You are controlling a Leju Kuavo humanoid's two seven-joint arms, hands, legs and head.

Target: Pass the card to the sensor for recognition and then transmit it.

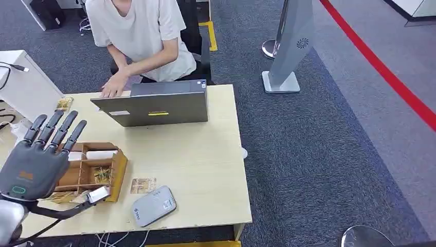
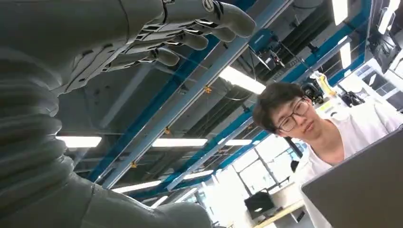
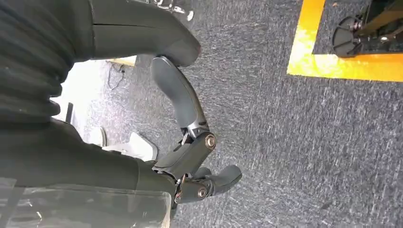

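A: Is the left hand (image 1: 36, 164) carrying anything?
B: No, it's hovering with fingers spread, empty, beside the wooden box (image 1: 100, 170).
A: And the card (image 1: 143, 184)?
B: Lying untouched between box and sensor (image 1: 153, 206); everything's remaining. Right hand (image 3: 190, 156) is hanging empty, fingers loosely apart.

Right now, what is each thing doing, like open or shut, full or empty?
Grey laptop: lid open, facing the person.
Wooden compartment box: open-topped, holding cards and a white roll.
Grey card sensor: flat on table, nothing on it.
Left robot hand: raised, fingers spread, empty.
Right robot hand: hanging over carpet, fingers apart, empty.
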